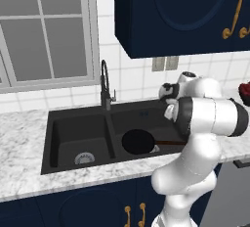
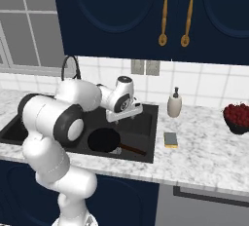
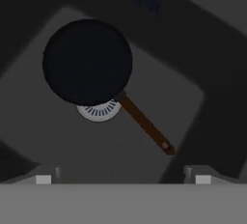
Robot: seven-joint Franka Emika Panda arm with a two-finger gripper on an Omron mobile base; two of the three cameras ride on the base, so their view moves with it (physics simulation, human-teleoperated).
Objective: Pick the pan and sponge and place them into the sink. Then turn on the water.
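The black pan [image 1: 137, 141] [image 2: 103, 140] [image 3: 87, 61] lies in the right basin of the black sink [image 1: 63, 138] [image 2: 147, 122]. It partly covers the drain [image 3: 99, 112], and its brown handle [image 3: 144, 124] points toward the sink's right wall. My gripper [image 2: 127, 115] [image 3: 123, 178] hangs above that basin and looks down on the pan. It is open, with nothing between its fingertips [image 3: 43, 179]. The yellow sponge [image 2: 170, 140] with a grey-green top lies flat on the counter just right of the sink. No water runs from the dark gooseneck faucet [image 1: 105, 86] [image 2: 68, 66].
A cream soap dispenser [image 2: 174, 104] stands behind the sponge by the wall. A bowl of red fruit [image 2: 238, 115] [image 1: 245, 91] sits at the far right of the marble counter. Blue cabinets hang overhead. The left basin has a silver drain [image 1: 84, 158].
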